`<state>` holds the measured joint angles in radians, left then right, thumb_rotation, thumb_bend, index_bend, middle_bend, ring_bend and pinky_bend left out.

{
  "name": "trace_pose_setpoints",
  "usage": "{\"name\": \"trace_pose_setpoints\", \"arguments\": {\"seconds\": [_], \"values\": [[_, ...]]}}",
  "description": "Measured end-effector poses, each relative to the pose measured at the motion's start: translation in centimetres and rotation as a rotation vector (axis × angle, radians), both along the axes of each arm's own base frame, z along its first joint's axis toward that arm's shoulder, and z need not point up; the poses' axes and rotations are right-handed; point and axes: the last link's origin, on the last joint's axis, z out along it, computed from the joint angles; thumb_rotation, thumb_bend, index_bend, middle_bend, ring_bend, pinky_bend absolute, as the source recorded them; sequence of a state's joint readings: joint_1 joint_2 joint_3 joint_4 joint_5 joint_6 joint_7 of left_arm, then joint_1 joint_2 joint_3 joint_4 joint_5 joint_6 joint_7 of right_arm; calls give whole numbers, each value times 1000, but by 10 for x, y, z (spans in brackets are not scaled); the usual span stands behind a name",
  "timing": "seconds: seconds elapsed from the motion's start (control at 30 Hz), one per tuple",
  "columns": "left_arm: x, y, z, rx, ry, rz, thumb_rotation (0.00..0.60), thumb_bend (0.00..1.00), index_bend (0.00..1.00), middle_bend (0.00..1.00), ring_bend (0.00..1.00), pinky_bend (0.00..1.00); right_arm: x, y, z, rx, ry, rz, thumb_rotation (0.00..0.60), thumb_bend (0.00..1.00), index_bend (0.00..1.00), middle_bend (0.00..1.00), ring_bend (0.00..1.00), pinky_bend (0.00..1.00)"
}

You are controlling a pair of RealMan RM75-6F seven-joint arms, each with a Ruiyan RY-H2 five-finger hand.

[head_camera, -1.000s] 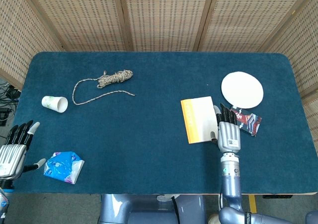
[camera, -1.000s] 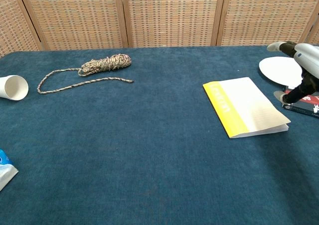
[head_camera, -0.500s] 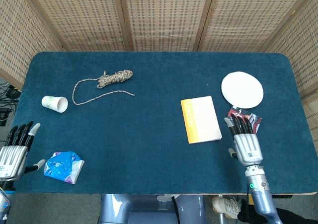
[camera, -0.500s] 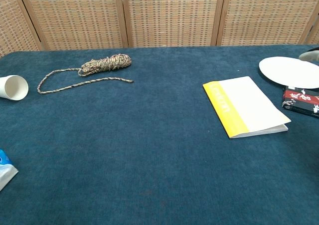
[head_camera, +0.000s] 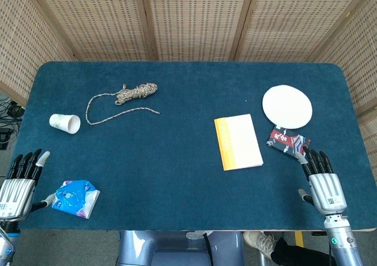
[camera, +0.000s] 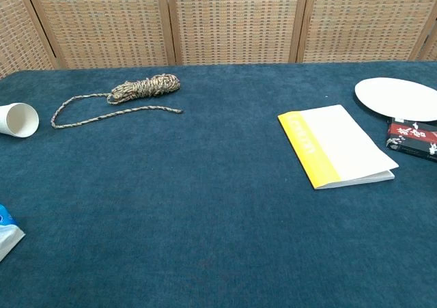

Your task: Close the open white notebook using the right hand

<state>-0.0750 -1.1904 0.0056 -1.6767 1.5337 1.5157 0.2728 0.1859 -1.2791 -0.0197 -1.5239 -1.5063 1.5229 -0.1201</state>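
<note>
At the near edge of the blue worktop [head_camera: 177,177] we see both hands hovering palm down with fingers straight, each holding nothing: the left hand [head_camera: 19,182] at the near left corner, the right hand [head_camera: 321,181] at the near right, well apart from the notebook. Neither hand shows in the chest view.

Just beside the left hand lies a crumpled blue-and-white packet [head_camera: 75,197] (only its corner shows at the chest view's left edge).

Further in, right of centre, we find the white notebook [head_camera: 238,141] lying closed and flat, a yellow band along its spine side facing the middle of the worktop; in the chest view its page edges lie together along the near side. To its right, near but not touching, sits a small dark packet with red print [head_camera: 287,141], whose far end reaches the rim of a white plate [head_camera: 287,107]; we cannot tell from these views whether the two touch or the plate overlaps it.

On the left side a white paper cup [head_camera: 65,123] lies tipped on its side, its mouth toward the middle of the worktop. Beyond it a bundle of speckled rope [head_camera: 136,92] trails a loose loop toward the cup.

Woven cane screens [head_camera: 188,18] stand behind the worktop.
</note>
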Motion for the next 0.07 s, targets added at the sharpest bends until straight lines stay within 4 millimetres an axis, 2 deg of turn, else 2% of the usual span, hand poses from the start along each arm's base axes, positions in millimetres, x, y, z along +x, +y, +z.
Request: {"name": "trace_pose_setpoints", "arguments": {"seconds": [0.07], "values": [[0,0,-1,1,-3,-1,600,139,0,0,0,0,1,3,0,0,-15,3,600,293,0,0,0,0]]}}
